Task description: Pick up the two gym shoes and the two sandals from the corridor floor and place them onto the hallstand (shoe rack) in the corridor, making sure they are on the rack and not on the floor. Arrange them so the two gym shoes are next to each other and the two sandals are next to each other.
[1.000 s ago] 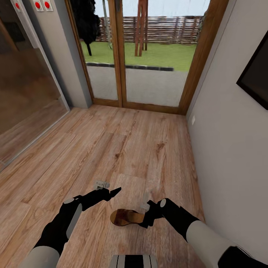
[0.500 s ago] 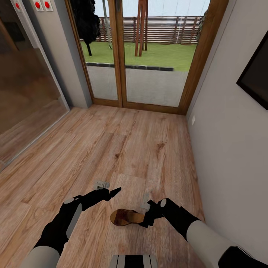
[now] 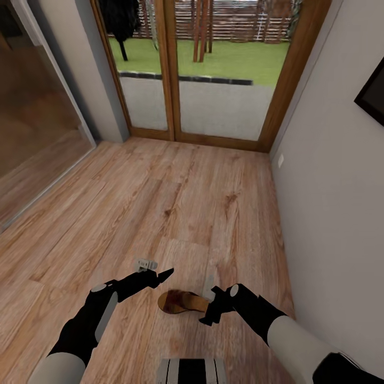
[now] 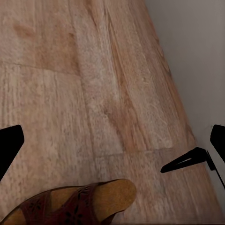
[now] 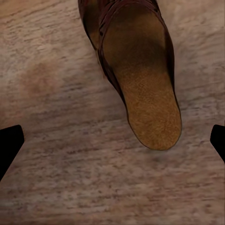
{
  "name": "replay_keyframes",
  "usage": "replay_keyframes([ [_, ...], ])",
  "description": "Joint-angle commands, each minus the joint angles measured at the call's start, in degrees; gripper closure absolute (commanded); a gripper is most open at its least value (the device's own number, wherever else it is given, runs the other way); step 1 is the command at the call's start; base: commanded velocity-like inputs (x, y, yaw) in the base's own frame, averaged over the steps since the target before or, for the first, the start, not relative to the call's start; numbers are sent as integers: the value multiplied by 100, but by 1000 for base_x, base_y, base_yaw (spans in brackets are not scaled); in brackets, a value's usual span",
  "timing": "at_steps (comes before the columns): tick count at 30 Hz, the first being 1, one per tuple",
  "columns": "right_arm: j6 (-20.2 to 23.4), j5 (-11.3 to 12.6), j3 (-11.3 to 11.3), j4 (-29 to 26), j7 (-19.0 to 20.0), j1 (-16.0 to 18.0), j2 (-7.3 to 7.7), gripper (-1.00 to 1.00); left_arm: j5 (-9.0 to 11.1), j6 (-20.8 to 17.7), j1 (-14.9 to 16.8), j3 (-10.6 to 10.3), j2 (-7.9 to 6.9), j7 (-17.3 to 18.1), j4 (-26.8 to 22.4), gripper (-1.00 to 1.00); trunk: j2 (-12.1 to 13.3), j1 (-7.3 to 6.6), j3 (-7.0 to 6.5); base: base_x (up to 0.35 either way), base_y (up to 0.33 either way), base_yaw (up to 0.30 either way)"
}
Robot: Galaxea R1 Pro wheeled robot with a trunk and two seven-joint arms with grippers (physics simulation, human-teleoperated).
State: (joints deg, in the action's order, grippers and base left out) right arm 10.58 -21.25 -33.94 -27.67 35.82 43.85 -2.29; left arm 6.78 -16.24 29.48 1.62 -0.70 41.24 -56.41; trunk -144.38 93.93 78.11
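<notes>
My right claw (image 3: pixel 207 314) hung wide open, empty, just beside the sandal (image 3: pixel 182 302) heel; closing off-centre risked nudging it across the floor (image 3: pixel 202 213).

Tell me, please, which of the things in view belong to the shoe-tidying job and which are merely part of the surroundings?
Belongs to the job:
- sandal, lying on the corridor floor
- right gripper, open, beside the sandal's heel
- left gripper, open, beyond the sandal

Just surroundings:
- glass doors to the garden
- dark wall panel
- wall socket
</notes>
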Motion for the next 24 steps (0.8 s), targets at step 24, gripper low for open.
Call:
replay_keyframes([
  [24,36,-44,84,-317,43,5,-1,-100,51,-55,5,-2,0,16,-1,-100,-13,19,325,0,0,0],
])
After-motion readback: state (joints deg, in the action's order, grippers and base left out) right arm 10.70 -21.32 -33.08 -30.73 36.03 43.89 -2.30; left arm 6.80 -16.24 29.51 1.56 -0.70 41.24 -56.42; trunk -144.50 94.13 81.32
